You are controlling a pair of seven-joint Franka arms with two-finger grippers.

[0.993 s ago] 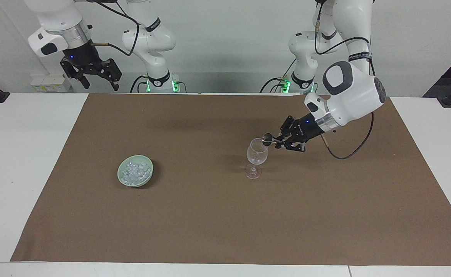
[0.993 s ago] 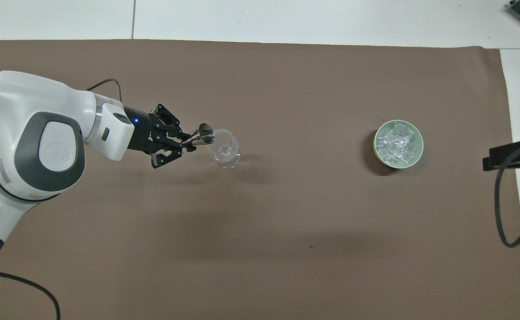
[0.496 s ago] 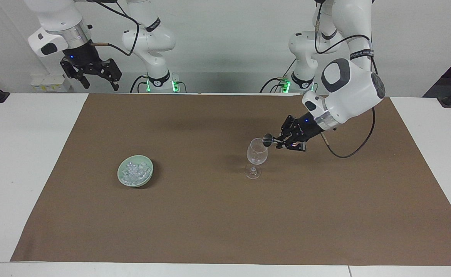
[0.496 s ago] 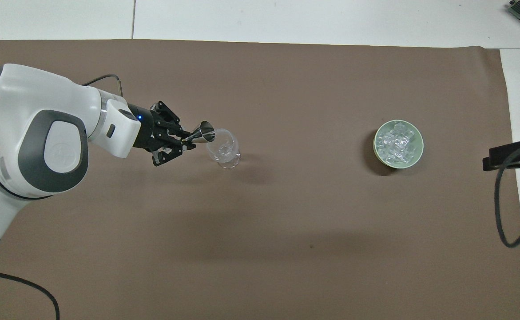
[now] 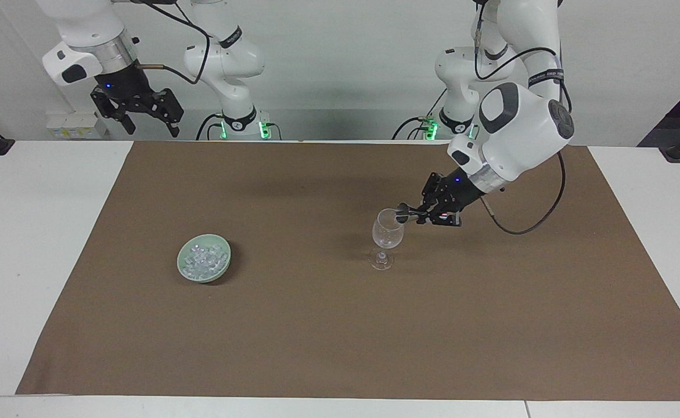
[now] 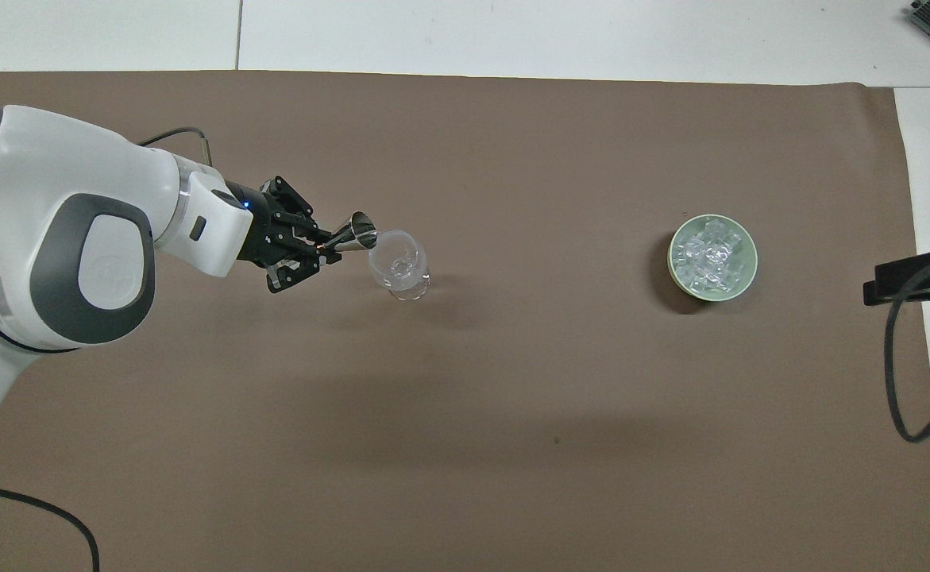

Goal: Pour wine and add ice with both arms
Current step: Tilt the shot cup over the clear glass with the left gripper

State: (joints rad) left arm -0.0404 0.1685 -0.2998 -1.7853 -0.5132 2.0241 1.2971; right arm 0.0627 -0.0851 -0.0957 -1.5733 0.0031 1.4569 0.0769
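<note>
Now you see the left gripper clamped on a metal cup tipped at the glass rim, w/ ice in the bowl toward the right arm's end, right gripper spread wide, waiting above the table edge.

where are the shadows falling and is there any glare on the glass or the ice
Facing view: soft dark patch on the brown mat beside the pale green bowl and a faint one by the wine glass; small highlights on the ice. Overhead view: a crescent shadow hugs the bowl, broad dim arm shadows cross the mat, the glass shows bright rim glints, and the ice sparkles white.
</note>
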